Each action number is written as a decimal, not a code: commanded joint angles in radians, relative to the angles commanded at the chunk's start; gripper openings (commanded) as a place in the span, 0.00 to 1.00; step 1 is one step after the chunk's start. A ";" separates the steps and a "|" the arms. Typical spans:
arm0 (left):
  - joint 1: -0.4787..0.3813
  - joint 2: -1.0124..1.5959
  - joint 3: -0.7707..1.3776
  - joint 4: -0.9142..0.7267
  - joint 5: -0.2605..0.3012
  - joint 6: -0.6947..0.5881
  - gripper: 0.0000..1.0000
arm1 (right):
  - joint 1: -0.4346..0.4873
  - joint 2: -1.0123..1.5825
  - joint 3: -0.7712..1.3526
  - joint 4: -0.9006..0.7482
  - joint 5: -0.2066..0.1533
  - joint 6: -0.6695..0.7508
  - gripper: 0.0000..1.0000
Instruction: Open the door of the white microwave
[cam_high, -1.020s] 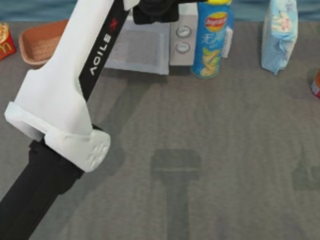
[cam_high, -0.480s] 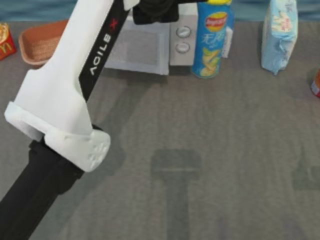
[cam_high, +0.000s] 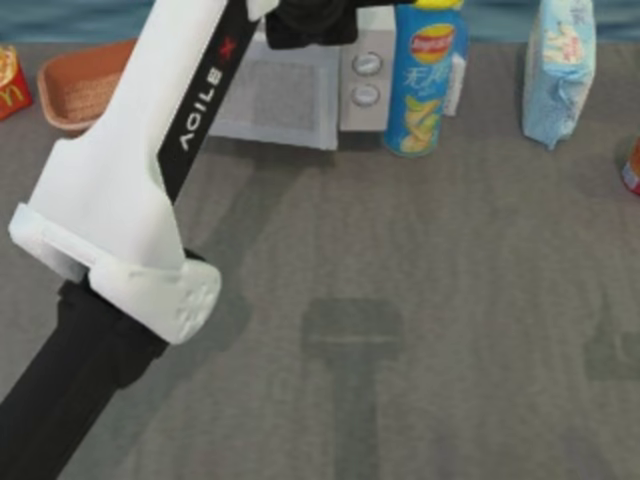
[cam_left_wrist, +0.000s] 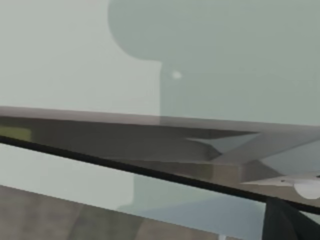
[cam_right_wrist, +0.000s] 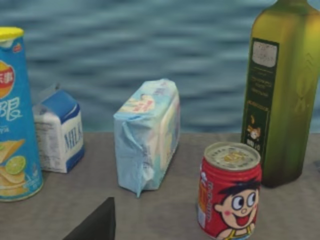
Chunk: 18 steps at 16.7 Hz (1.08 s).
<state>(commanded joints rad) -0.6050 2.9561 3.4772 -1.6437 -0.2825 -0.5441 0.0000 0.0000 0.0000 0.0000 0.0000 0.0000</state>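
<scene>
Barely shifted since before: left gripper (cam_high: 312, 22), upper centre, grip state untellable, at the door (cam_high: 283, 103). Could slip off, swinging unevenly.

Surface: grey table (cam_high: 470, 300).
Far edge, left to right: fries box (cam_high: 10, 80), basket (cam_high: 80, 85), microwave (cam_high: 365, 85), chips tube (cam_high: 425, 80), milk carton (cam_right_wrist: 57, 130), blue pack (cam_high: 560, 70), red can (cam_right_wrist: 230, 187).
Behind the can: olive bottle (cam_right_wrist: 282, 95).
</scene>
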 joint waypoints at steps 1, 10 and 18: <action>0.000 0.000 0.000 0.000 0.000 0.000 0.00 | 0.000 0.000 0.000 0.000 0.000 0.000 1.00; 0.009 -0.065 0.035 -0.003 0.003 0.013 0.00 | 0.000 0.000 0.000 0.000 0.000 0.000 1.00; 0.012 0.122 0.333 -0.160 0.076 0.151 0.00 | 0.000 0.000 0.000 0.000 0.000 0.000 1.00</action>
<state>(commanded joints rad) -0.5925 3.0784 3.8099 -1.8032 -0.2066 -0.3929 0.0000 0.0000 0.0000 0.0000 0.0000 0.0000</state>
